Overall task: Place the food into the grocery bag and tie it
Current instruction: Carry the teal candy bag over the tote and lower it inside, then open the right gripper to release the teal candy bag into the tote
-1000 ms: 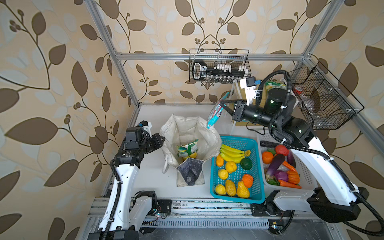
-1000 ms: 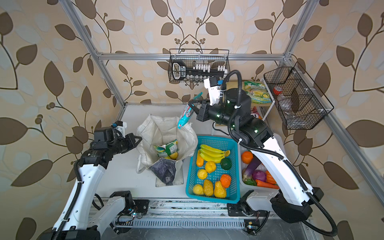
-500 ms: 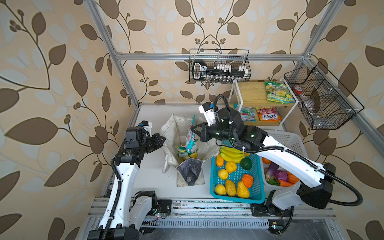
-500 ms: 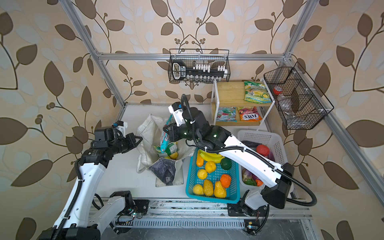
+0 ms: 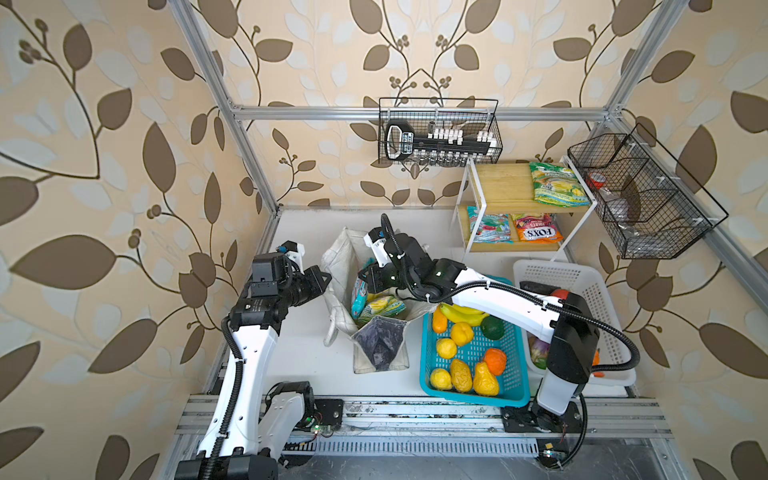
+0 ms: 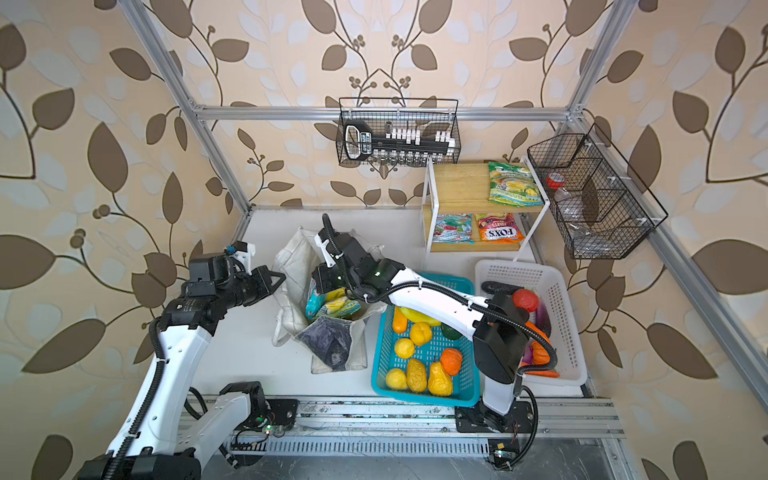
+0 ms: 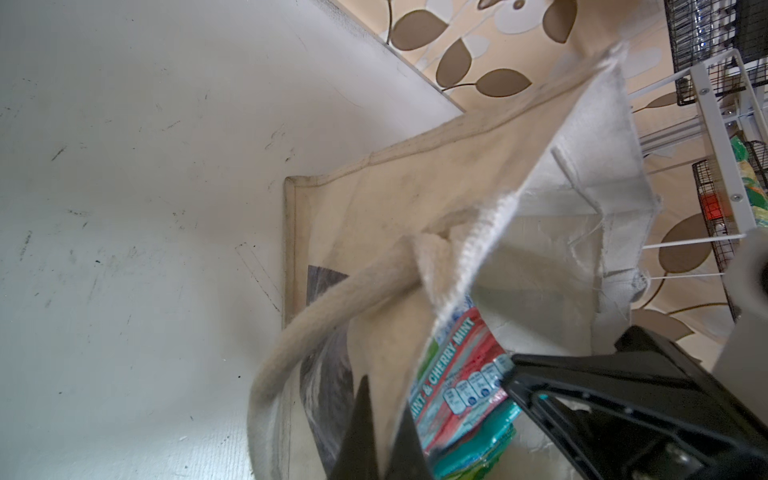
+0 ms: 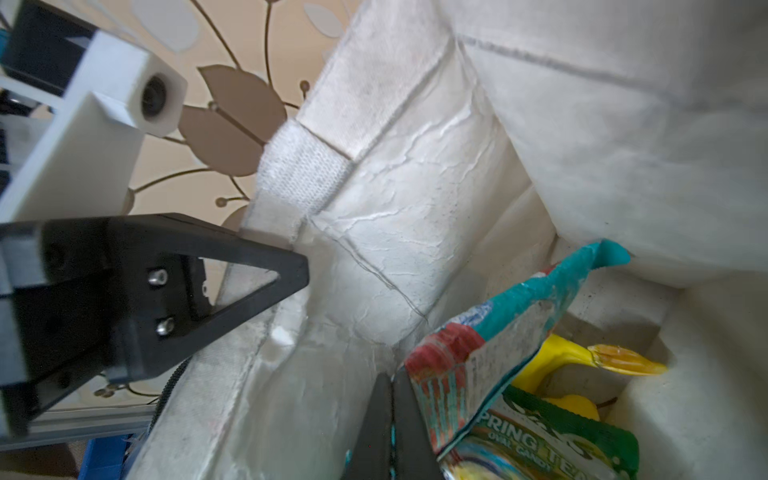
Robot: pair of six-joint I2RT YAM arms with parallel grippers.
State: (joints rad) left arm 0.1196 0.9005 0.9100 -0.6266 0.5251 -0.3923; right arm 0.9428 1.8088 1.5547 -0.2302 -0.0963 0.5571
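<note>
right gripper (image 5: 365, 282) is down in the mouth of the grocery bag (image 5: 337, 270), jaws closed on the edge of the teal-red snack packet (image 5: 358, 297). left gripper (image 5: 327, 276) is clamped on the bag's cloth rim, holding it open. if that pinch slips the soft wall likely folds over the packet, and a release this high could leave it leaning on the rim. count: two packets in the bag, the held one and a green-yellow packet (image 5: 380, 307), plus one yellow piece (image 8: 577, 357) beneath; three packets on the shelf (image 5: 498, 187); nine fruits in the teal basket (image 5: 473, 400); white basket (image 5: 582, 282) load partly hidden by the arm.

left tool (image 5: 326, 277) clamped; right tool (image 5: 365, 285) clamped, arm stretched across
</note>
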